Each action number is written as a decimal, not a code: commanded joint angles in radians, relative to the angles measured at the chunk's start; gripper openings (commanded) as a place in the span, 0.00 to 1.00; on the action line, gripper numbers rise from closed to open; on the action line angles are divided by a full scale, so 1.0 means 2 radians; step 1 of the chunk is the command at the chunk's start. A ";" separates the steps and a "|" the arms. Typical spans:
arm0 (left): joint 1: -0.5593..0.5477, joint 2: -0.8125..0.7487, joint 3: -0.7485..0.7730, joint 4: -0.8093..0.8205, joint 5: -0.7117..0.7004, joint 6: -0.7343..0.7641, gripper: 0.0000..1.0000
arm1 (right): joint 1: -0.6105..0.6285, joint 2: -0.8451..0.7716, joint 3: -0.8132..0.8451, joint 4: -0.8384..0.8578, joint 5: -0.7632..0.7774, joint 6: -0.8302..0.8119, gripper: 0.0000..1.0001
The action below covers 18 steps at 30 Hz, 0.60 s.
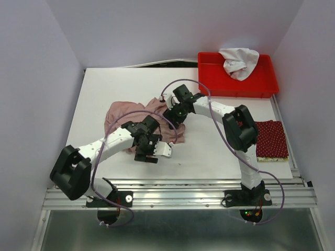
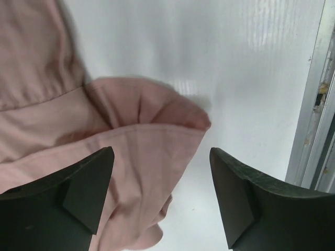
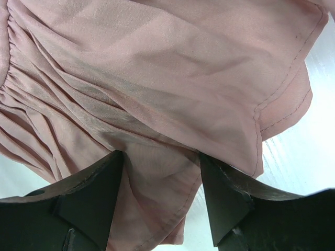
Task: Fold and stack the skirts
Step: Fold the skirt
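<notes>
The dusty-pink pleated skirt (image 1: 128,112) lies crumpled in the middle of the table. My left gripper (image 1: 150,151) is at its near edge. In the left wrist view the left gripper (image 2: 161,152) is open, with a fold of the pink skirt (image 2: 141,130) between its left finger (image 2: 78,188) and the bare table. My right gripper (image 1: 173,114) is at the skirt's right side. It is open (image 3: 161,157), low over the pink cloth (image 3: 157,63), with a hem fold lying between the fingers. The dark red dotted skirt (image 1: 271,137) lies folded at the right on the yellow-green one (image 1: 276,159).
A red bin (image 1: 209,78) at the back right holds a white cloth (image 1: 238,61). A metal rail (image 1: 183,191) runs along the table's near edge and shows in the left wrist view (image 2: 314,115). Purple cables loop over both arms.
</notes>
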<state>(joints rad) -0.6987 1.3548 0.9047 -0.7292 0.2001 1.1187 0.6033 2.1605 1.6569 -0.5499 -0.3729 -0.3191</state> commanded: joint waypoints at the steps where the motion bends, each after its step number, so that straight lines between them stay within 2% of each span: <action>1: -0.010 0.042 -0.023 0.029 -0.013 0.002 0.81 | 0.002 0.004 0.004 0.009 0.007 -0.008 0.66; 5: -0.010 0.076 -0.024 0.049 -0.031 -0.001 0.70 | 0.002 0.006 0.004 0.010 0.008 -0.018 0.66; 6: -0.010 0.081 -0.021 0.051 -0.032 -0.005 0.60 | 0.002 0.006 0.002 0.010 0.010 -0.023 0.66; 7: -0.010 0.082 -0.011 0.047 -0.030 -0.006 0.46 | 0.002 0.007 0.002 0.010 0.012 -0.028 0.66; 8: -0.010 0.081 -0.003 0.046 -0.026 -0.009 0.46 | 0.002 0.006 0.001 0.010 0.013 -0.031 0.65; 9: -0.007 0.077 0.005 0.046 -0.017 -0.024 0.27 | 0.002 0.006 -0.001 0.010 0.016 -0.034 0.65; 11: 0.001 0.072 0.035 0.034 -0.005 -0.031 0.09 | 0.002 0.005 -0.002 0.011 0.018 -0.039 0.65; 12: 0.016 0.065 0.045 0.034 0.003 -0.043 0.04 | 0.002 0.004 -0.005 0.010 0.019 -0.042 0.65; 13: 0.027 0.061 0.070 0.033 0.010 -0.049 0.00 | 0.002 0.004 -0.006 0.011 0.019 -0.047 0.64; 18: 0.128 0.072 0.159 0.026 0.059 -0.084 0.00 | 0.002 -0.003 -0.015 0.016 0.021 -0.060 0.63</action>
<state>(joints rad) -0.5529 1.5322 1.0924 -0.6643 0.2363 1.0191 0.6033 2.1609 1.6516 -0.5453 -0.3607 -0.3927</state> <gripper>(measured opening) 0.037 0.634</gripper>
